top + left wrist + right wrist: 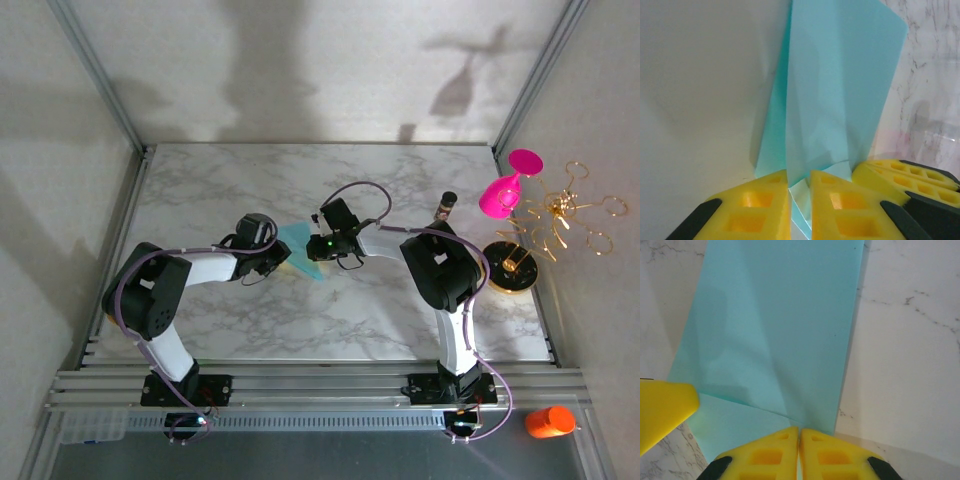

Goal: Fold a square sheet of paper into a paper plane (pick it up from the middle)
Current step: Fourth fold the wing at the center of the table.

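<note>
Teal-blue thin paper sheet (300, 243), partly folded, was between the partly open yellow jaws of the left gripper (800, 176) and grasped by the right gripper (799, 432).

Bright, even light; soft grey shadows on the back wall (330, 60); wrist views blurred up close.

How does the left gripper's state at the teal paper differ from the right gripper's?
The left gripper is still partly open around folded layers of the teal paper, a thin gap between its pads; the right gripper brings its pads almost together at the paper's edge. In the top view, the left gripper reaches in from the left, the right gripper from the right. Only the right is shut on the paper; both have yellow pads.
</note>
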Controlling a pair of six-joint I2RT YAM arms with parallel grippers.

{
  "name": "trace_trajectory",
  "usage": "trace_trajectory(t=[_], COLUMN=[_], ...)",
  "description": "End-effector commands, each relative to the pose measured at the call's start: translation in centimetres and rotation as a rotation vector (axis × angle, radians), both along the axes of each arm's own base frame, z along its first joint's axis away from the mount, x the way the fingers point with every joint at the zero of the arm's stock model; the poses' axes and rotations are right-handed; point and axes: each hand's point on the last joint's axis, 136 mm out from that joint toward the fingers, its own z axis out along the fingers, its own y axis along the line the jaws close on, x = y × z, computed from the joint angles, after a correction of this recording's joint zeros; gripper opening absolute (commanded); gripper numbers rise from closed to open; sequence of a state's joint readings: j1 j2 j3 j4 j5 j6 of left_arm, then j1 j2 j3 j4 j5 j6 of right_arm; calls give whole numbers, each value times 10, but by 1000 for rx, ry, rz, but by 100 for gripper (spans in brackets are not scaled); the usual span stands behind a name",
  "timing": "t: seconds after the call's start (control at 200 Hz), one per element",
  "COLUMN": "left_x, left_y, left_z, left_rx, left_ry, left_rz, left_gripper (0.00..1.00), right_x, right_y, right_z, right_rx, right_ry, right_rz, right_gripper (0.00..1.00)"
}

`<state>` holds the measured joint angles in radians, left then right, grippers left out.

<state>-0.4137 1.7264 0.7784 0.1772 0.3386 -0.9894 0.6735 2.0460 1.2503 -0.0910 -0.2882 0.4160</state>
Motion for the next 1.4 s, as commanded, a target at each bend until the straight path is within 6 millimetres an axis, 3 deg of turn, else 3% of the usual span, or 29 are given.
trace_trajectory(t=[0.0,0.185,0.275,0.481,0.831,0.966,1.066,1.126,1.272,1.392], left_x=[8,9,9,8,2,2,3,4,10,16], left_y=[-12,-11,-10,-6,5,6,6,5,2,-3], left_z=[9,1,0,6,12,15,15,12,5,4], left_rx=[-18,0,0,-6,-5,-8,-3,3,12,3], left_ry=[-39,-19,-16,-22,-37,-47,-49,-38,-12,9], left_rz=[-56,-60,-51,-14,54,57,57,53,55,60], left_gripper=[17,14,10,6,5,6,6,6,7,8], right_x=[-22,-18,-14,6,3,1,-5,-5,-4,-7], right_y=[-18,-15,-13,-13,-62,-80,-85,-90,-93,-80], right_z=[-39,-31,-22,37,109,135,141,143,141,131], right_rx=[-86,-70,-56,5,-30,-28,-45,-58,-80,-154], right_ry=[102,86,59,-118,-476,-613,-676,-702,-736,-697], right_rz=[-4,0,5,-14,-119,-173,-196,-219,-229,-162], right_gripper=[12,14,19,35,65,69,83,98,99,96])
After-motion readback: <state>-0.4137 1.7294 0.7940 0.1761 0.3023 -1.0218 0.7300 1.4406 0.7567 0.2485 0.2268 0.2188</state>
